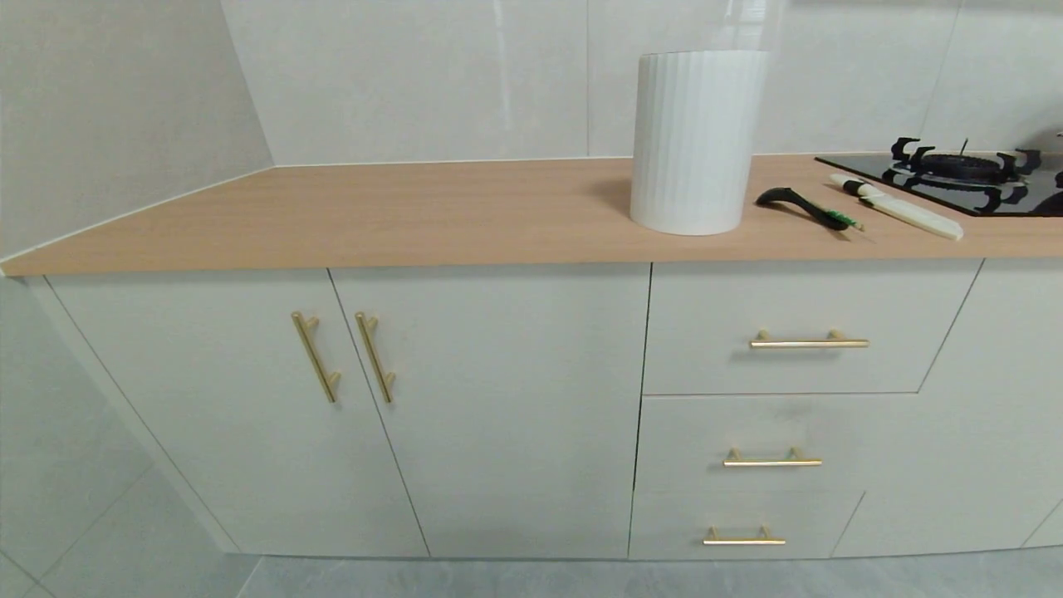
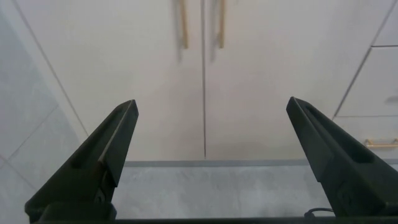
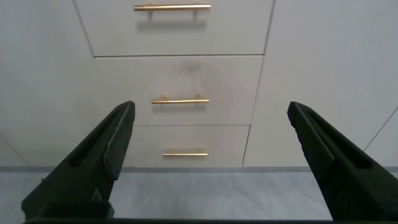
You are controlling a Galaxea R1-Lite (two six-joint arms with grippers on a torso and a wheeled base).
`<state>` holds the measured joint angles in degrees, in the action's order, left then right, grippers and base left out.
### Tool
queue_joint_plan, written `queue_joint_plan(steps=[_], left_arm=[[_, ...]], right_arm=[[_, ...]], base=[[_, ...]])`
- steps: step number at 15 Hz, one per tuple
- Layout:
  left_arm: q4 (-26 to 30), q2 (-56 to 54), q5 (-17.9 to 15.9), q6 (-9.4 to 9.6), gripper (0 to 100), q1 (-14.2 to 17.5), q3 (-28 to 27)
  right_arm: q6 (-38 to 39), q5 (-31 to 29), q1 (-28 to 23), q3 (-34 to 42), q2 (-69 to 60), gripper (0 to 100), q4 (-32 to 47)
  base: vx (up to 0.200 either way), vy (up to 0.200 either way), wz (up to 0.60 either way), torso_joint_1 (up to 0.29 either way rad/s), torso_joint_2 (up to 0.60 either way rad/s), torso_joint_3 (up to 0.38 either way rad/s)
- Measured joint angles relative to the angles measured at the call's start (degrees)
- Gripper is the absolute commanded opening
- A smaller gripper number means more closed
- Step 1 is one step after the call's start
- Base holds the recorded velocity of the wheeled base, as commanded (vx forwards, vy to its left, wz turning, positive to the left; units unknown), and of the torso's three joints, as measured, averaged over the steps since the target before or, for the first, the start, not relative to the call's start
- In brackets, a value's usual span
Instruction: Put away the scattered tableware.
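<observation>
Wooden worktop carries a black-handled utensil and a pale knife, flat, just right of the ribbed white holder. Our left pincer and right pincer gape empty, low before the cabinets. We fear thin handles skidding from a pinch, or an arm knocking the holder. Both tools' long axes run roughly parallel, working ends toward the near right.

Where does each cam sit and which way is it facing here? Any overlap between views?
Head: on the robot's head, looking forward and down at the countertop, white canister, black-handled utensil and cabinet fronts.
Left wrist: on the left arm, held low, facing the double doors and floor; open left pincer frames it.
Right wrist: on the right arm, held low, facing the drawer stack; open right pincer frames it.
Shared: head and right wrist see the drawer handles; head and left wrist the door handles.
</observation>
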<state>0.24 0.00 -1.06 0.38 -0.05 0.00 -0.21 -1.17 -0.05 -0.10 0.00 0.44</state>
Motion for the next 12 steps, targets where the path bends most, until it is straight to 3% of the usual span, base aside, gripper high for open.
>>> queue_joint_plan(steps=[12], left_arm=[[0.0, 0.0, 0.0, -0.06, 100, 0.0, 0.0]], right_arm=[[0.0, -0.1, 0.0, 0.0, 0.0, 100, 0.0]], base=[[0.000, 0.000, -0.05, 0.000, 0.00, 0.000]])
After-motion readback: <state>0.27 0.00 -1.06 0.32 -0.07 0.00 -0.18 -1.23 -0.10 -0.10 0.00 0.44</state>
